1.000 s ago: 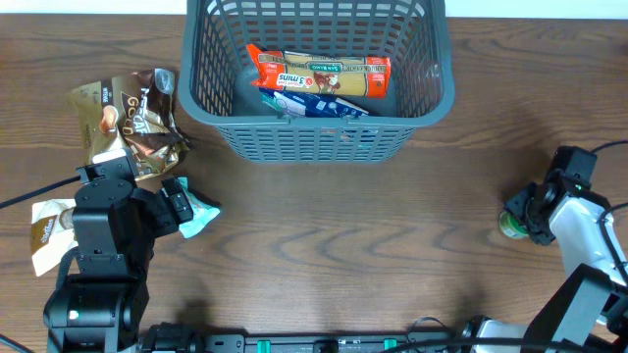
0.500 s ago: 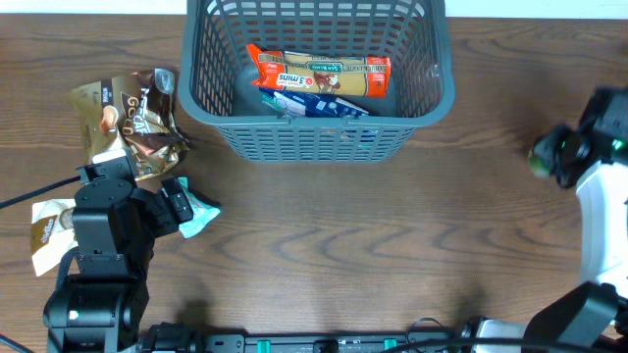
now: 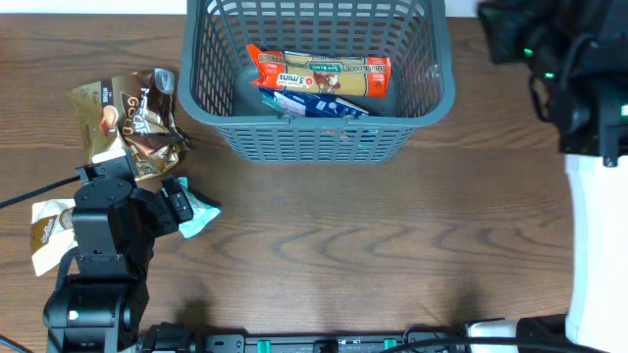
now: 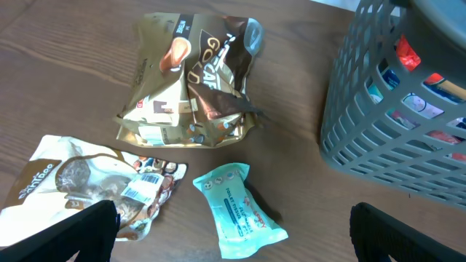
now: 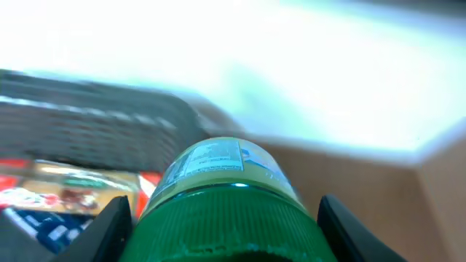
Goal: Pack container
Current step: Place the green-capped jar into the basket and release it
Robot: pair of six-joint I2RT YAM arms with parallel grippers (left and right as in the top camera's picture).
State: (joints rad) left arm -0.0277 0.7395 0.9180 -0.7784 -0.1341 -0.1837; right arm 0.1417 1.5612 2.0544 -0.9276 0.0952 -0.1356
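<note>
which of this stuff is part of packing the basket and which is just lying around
In the job: basket; green-lidded jar in the right gripper; orange packet and blue packet already inside; gold bag, teal packet and white pouch, probably waiting to go in.

Just lying about: black cable; front rail.
</note>
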